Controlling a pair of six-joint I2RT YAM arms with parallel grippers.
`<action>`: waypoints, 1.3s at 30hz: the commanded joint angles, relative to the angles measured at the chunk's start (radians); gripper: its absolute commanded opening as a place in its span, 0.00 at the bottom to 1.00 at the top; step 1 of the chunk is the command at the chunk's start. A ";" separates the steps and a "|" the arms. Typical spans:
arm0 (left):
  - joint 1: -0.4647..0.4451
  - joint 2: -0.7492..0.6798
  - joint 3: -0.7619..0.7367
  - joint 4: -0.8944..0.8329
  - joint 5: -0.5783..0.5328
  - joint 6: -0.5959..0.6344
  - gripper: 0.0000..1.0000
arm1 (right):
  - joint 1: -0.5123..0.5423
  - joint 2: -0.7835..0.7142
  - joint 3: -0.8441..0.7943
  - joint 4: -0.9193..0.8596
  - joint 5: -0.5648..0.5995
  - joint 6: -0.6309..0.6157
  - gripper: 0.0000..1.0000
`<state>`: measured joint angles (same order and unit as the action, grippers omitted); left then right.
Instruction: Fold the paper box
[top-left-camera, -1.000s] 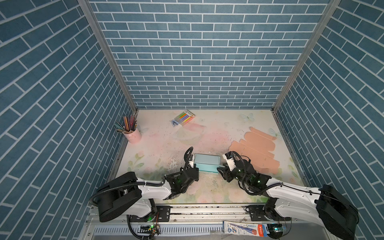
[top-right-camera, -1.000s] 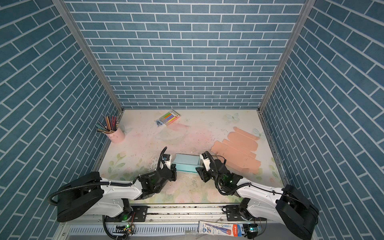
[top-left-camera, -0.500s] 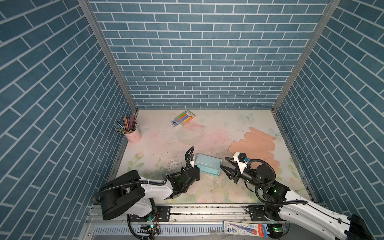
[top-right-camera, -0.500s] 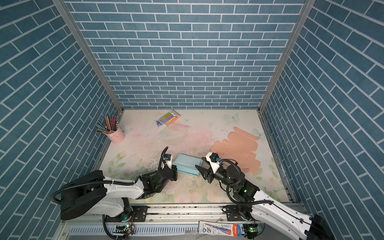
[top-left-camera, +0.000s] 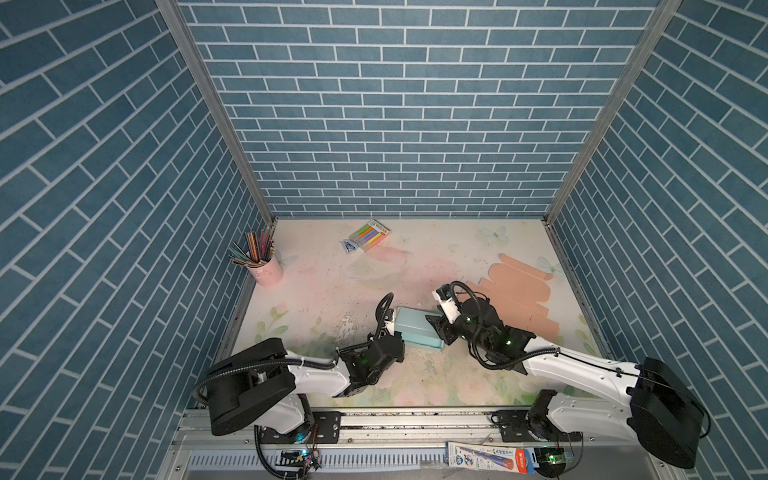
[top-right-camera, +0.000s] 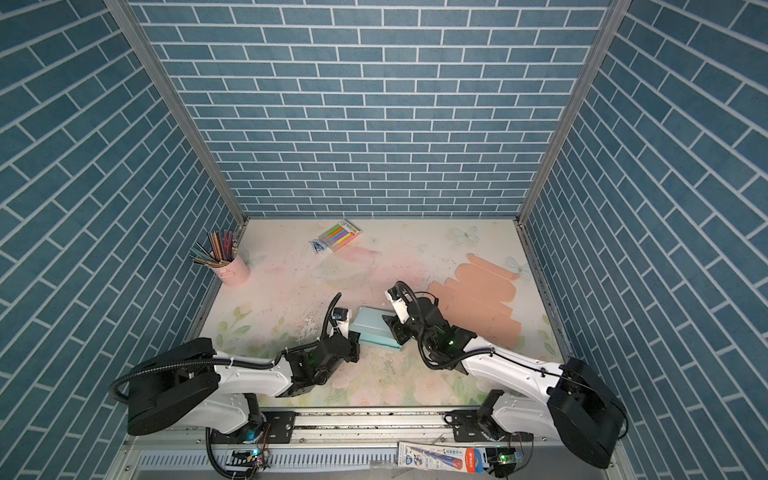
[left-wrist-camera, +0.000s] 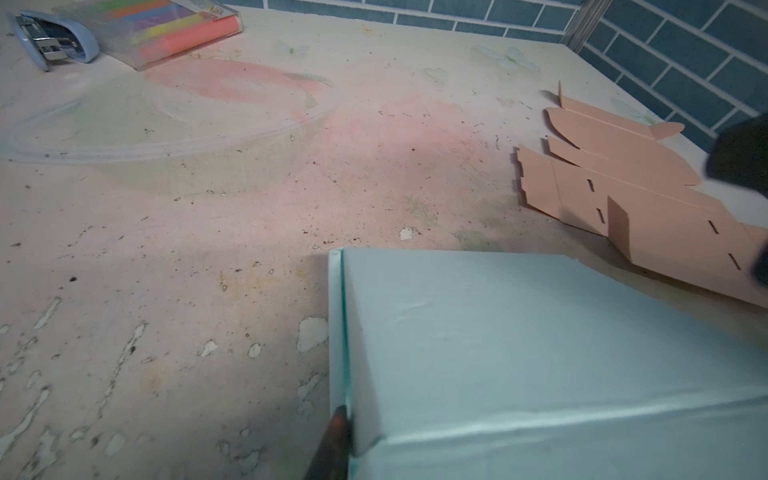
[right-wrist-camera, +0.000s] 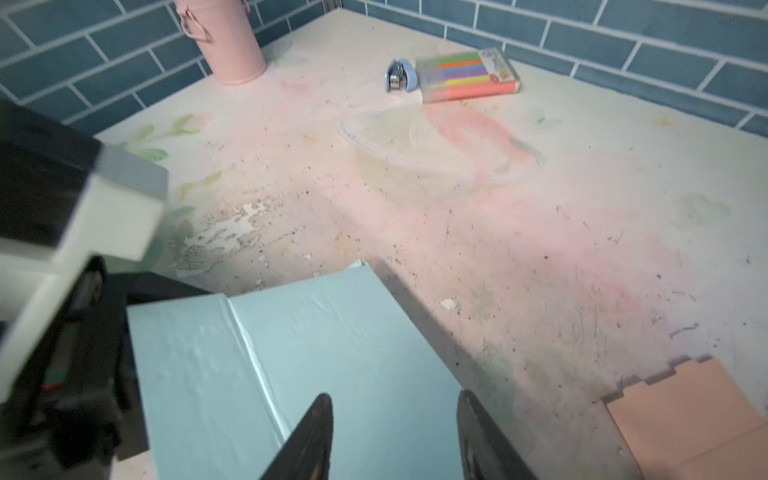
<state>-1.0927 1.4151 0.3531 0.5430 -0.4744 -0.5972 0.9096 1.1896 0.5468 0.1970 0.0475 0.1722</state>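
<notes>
Two white-and-black arms reach in from the lower edge in both top views, the left arm (top-left-camera: 316, 374) and the right arm (top-left-camera: 582, 370); each carries one tool.

One flat peach cardboard blank (top-left-camera: 515, 295) lies unfolded at the middle right.

One pale blue paper box (top-left-camera: 417, 330), not yet closed up, lies on the table at the lower middle of the frame, between the two tools.

The left tool (top-left-camera: 395, 338) is at the box's left end; the left wrist view shows only one finger (left-wrist-camera: 338, 436) against that end, so I cannot tell how wide it stands.

The right tool (right-wrist-camera: 395, 397) has its two fingers set apart above the box's right end; whether they press the box I cannot tell.

One pink cup (top-left-camera: 267, 270) full of coloured pencils stands at the middle left; one clear case of coloured markers (top-left-camera: 371, 235) lies near the back wall; one small blue stapler (top-left-camera: 350, 247) lies just beside it.

The table (top-left-camera: 457, 257) is pale with faded pink and floral print, scuffed and chipped; three blue brick-pattern walls (top-left-camera: 395, 124) enclose it; a metal rail (top-left-camera: 395, 419) runs along the front.
</notes>
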 joint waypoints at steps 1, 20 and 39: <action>-0.013 -0.031 -0.005 -0.082 0.079 0.008 0.50 | -0.003 0.017 -0.004 0.028 0.000 0.049 0.49; 0.034 -0.551 0.139 -0.653 0.401 0.140 0.88 | -0.010 0.125 -0.034 0.051 -0.039 0.029 0.49; 0.317 -0.047 0.258 -0.404 0.559 0.059 0.61 | -0.011 0.099 -0.077 0.067 -0.025 0.057 0.48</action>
<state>-0.7845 1.3266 0.5961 0.0734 0.0635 -0.5320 0.9020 1.3014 0.4854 0.2699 0.0154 0.2050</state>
